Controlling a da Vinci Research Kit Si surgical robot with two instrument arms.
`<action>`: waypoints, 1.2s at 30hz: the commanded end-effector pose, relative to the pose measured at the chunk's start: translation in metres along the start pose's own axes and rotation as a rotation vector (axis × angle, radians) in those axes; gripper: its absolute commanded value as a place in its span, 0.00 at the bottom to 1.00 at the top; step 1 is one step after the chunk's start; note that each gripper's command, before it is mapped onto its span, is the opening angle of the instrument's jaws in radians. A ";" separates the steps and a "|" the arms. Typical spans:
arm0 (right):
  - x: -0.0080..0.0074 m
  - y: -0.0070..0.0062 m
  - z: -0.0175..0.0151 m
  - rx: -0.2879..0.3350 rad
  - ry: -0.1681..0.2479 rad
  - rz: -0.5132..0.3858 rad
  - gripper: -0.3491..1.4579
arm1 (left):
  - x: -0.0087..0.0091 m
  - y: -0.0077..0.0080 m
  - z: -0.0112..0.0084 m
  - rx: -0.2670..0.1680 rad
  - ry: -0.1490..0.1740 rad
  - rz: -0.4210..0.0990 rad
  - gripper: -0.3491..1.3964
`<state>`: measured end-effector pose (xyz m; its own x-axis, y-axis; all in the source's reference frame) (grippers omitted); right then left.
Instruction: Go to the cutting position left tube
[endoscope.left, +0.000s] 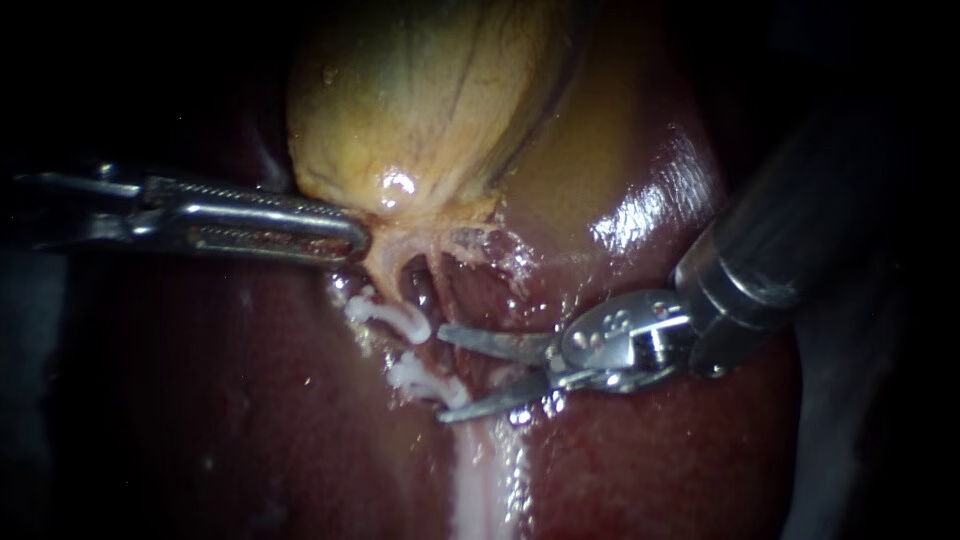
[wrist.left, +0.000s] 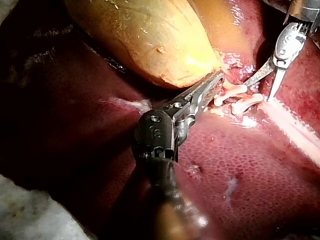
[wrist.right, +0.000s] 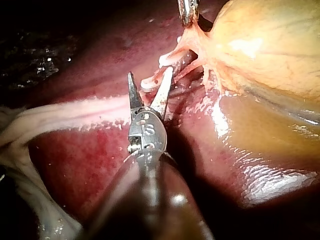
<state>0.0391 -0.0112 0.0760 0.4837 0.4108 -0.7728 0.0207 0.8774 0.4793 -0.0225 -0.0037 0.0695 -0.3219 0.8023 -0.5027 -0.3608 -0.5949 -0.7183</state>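
The yellow gallbladder (endoscope.left: 430, 100) lies on the dark red liver (endoscope.left: 250, 420). My left instrument (endoscope.left: 352, 238) is shut on the gallbladder's neck, also seen from its wrist (wrist.left: 212, 82). From the neck a pale tube (endoscope.left: 378, 275) runs down and carries two white clips, an upper clip (endoscope.left: 385, 315) and a lower clip (endoscope.left: 425, 380). A darker tube (endoscope.left: 418, 285) lies to its right. My right instrument (endoscope.left: 442, 372) has two thin blades, open, their tips just right of the clips. In the right wrist view the blades (wrist.right: 150, 82) straddle a white clip (wrist.right: 149, 84) without gripping it.
A pale band of tissue (endoscope.left: 480, 470) runs down from the clips over the liver. Wet glistening liver (endoscope.left: 650, 200) lies under the right instrument's thick shaft (endoscope.left: 780, 250). White fatty strands (wrist.right: 20, 150) lie beside the liver in the right wrist view.
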 end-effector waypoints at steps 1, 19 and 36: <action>-0.0001 0.0000 0.0002 0.003 -0.003 0.003 0.98 | 0.0000 0.0000 0.0000 0.000 0.000 0.000 0.00; 0.0002 0.0007 0.0038 0.016 -0.008 0.018 0.98 | 0.0001 0.0005 0.0003 0.004 0.001 -0.001 0.00; 0.0012 0.0013 0.0080 0.065 0.008 0.054 0.98 | 0.0000 0.0008 0.0006 0.005 0.001 -0.007 0.00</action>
<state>0.0467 -0.0116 0.0790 0.4781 0.4597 -0.7484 0.0510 0.8361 0.5462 -0.0233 -0.0042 0.0692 -0.3174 0.8069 -0.4982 -0.3680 -0.5890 -0.7195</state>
